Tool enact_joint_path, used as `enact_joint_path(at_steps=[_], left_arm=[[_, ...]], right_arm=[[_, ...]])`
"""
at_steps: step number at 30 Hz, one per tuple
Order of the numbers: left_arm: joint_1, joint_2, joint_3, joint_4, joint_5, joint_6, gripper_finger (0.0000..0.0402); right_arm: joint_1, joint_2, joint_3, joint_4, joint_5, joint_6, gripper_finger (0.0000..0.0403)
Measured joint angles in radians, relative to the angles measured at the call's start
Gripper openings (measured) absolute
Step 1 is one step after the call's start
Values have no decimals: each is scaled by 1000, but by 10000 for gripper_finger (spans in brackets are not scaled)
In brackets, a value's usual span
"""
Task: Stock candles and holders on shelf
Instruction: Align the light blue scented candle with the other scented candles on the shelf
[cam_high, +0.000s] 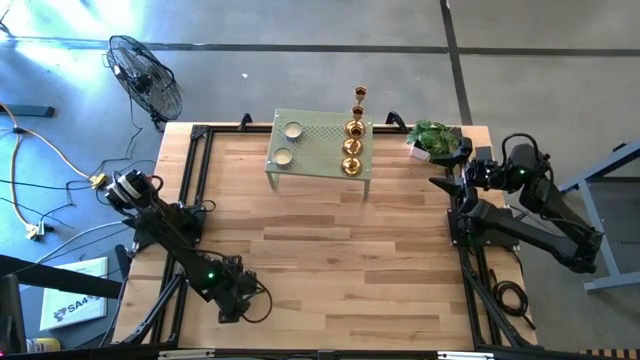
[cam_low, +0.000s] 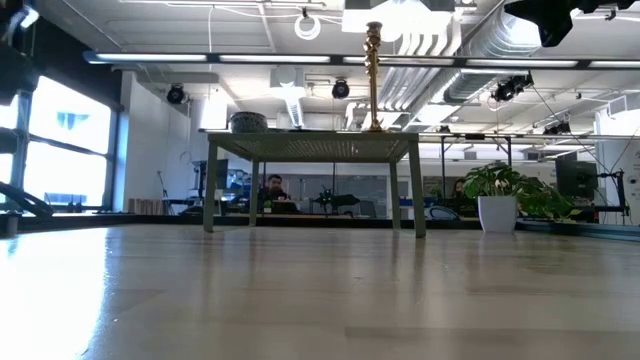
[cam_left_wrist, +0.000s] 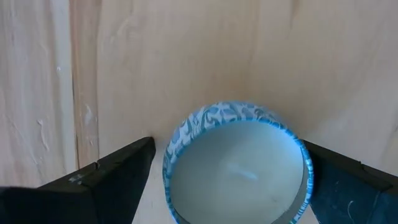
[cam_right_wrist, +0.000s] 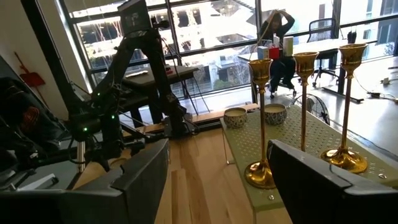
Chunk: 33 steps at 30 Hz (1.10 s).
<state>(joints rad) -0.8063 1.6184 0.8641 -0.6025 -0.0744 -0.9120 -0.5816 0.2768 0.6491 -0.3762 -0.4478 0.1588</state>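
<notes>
A candle (cam_left_wrist: 239, 171) in a blue-and-white patterned tin stands on the wooden table near its front left corner. My left gripper (cam_left_wrist: 227, 186) points down over it, open, one finger on each side. In the high view that gripper (cam_high: 238, 296) hides the candle. The sage-green shelf (cam_high: 320, 150) stands at the far middle on its short legs. On it stand two candles (cam_high: 293, 129) (cam_high: 283, 156) and a row of several gold holders (cam_high: 352, 146). My right gripper (cam_right_wrist: 217, 186) waits open at the table's right side, level, facing the shelf. My left gripper comes from above with its fingers pointing down beside the candle's tin. One finger (cam_left_wrist: 118, 171) stands clear of the rim. The other finger (cam_left_wrist: 336, 177) lies right against the tin's rim (cam_left_wrist: 305, 163); whether it touches, I cannot tell. The candle stands upright on the table.
A potted plant (cam_high: 434, 138) stands at the table's far right corner beside the shelf. Black frame rails (cam_high: 190, 180) run along the table's left and right edges. Bare wood (cam_high: 330, 250) lies between the shelf and the near edge. A fan (cam_high: 148, 80) stands on the floor beyond.
</notes>
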Motion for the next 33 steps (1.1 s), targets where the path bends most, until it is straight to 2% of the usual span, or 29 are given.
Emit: enact_joint_path(at_steps=[4, 8, 11, 14, 20, 24, 27, 31, 33], left_arm=[[58, 0, 1, -2, 68, -18, 343], [112, 1, 11, -13, 106, 4, 288], [134, 3, 24, -15, 115, 71, 285], [143, 4, 28, -7, 92, 75, 285], [156, 6, 42, -29, 97, -57, 285], [194, 6, 114, -152, 135, -103, 285], [230, 6, 187, -211, 124, -111, 285], [296, 5, 310, -317, 62, -84, 285], [330, 5, 377, -392, -6, -35, 285]], right_arm=[[0, 0, 0, 0, 18, -3, 266], [0, 0, 0, 0, 21, -9, 266], [0, 0, 0, 0, 21, -9, 266], [0, 0, 0, 0, 21, -9, 266], [0, 0, 0, 0, 10, -4, 266], [0, 0, 0, 0, 4, -4, 266], [0, 0, 0, 0, 4, -7, 266], [0, 0, 0, 0, -2, -9, 266], [0, 0, 0, 0, -5, -9, 266]])
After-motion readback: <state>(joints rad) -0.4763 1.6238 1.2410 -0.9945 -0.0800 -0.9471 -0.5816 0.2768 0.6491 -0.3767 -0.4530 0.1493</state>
